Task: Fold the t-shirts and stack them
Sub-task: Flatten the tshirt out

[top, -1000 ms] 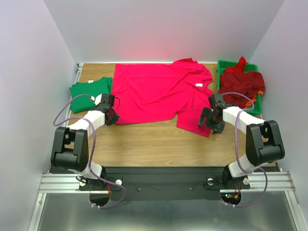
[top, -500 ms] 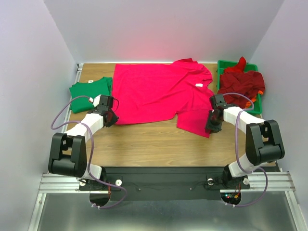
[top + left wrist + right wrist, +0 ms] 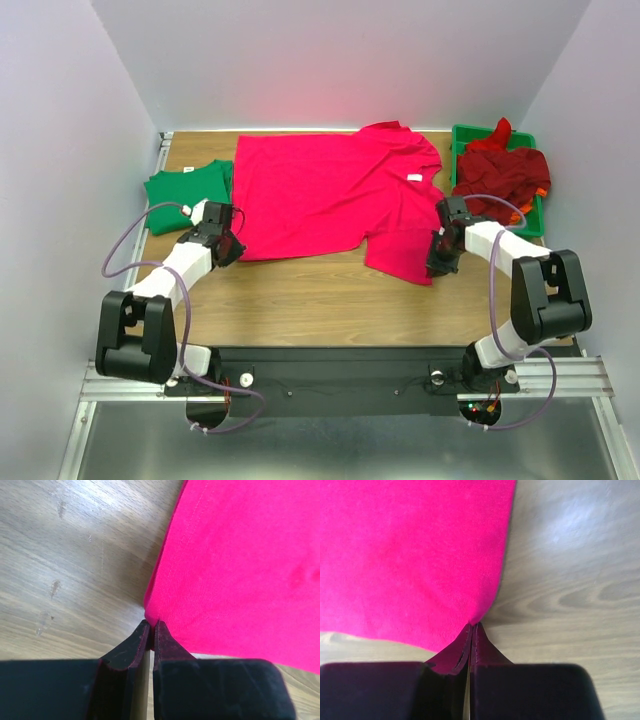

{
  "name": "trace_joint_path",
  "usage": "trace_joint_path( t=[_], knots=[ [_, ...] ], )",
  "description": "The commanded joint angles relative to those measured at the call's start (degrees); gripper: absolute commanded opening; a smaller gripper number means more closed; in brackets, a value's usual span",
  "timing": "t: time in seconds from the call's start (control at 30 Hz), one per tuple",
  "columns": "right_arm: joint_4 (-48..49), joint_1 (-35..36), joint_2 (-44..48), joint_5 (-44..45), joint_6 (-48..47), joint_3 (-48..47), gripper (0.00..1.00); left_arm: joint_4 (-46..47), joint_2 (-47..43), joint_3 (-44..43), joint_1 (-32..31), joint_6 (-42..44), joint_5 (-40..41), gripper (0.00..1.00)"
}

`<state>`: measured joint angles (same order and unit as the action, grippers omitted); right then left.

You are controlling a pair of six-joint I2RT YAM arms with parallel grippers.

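Presently gripping the pink-red t-shirt [image 3: 330, 195] at two of its lower corners, low against the wooden tabletop [image 3: 300, 295].

Clamping the lower left corner of the cloth between the left fingers [image 3: 131, 647], pressed together on the hem at the bottom centre of the left wrist view, with only a thin fold of fabric lying between the tips.

Clamping the lower right corner likewise between the right fingers [image 3: 485, 650], closed tight on the pointed tip of cloth at the bottom centre of the right wrist view.

Lying spread almost flat across the centre and upper centre of the top view, reaching from one arm to the other, with a small white label showing toward the right side and a rumpled bulge at the upper right edge.

Resting folded at the left of the frame, just beside the left edge of the pink-red cloth: green t-shirt [image 3: 185, 187].

Sitting in a loose heap at the upper right of the frame, spilling over the right rim of the green tray [image 3: 465, 132]: dark red t-shirts [image 3: 500, 172], with a sliver of orange cloth [image 3: 545, 188] peeking out at the right side of the heap.

Showing bare wood grain beside both pinched corners in the wrist views.
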<state>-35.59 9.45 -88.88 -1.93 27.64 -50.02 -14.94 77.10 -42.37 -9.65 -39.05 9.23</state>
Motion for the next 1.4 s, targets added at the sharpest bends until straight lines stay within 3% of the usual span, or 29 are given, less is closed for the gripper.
trace_joint_path(
  t=[0.0,0.23,0.57,0.9,1.1,1.37],
  knots=[
    [-5.9,0.7,4.9,0.6,-1.0,-3.1,0.00,-3.2,-4.8,0.5,0.1,0.5,0.3,0.00],
    [-16.8,0.7,9.6,4.5,-3.2,-8.2,0.00,-7.9,-9.8,0.4,0.2,0.8,0.0,0.00],
    [-28.6,0.7,18.3,3.3,-2.0,-7.6,0.00,-12.5,-16.7,2.4,0.9,-0.9,-0.4,0.00],
    [-33.5,0.7,22.5,2.9,0.7,-9.4,0.01,-17.9,-20.6,1.3,0.9,-1.5,-1.0,0.00],
    [-28.7,0.7,16.6,3.3,0.7,-14.4,0.00,-15.7,-18.0,1.7,3.8,1.2,-5.4,0.00],
    [-20.5,0.6,0.7,6.8,-3.3,-28.6,0.00,-12.5,-2.8,-8.0,5.9,8.7,-10.9,0.00]
  ],
)
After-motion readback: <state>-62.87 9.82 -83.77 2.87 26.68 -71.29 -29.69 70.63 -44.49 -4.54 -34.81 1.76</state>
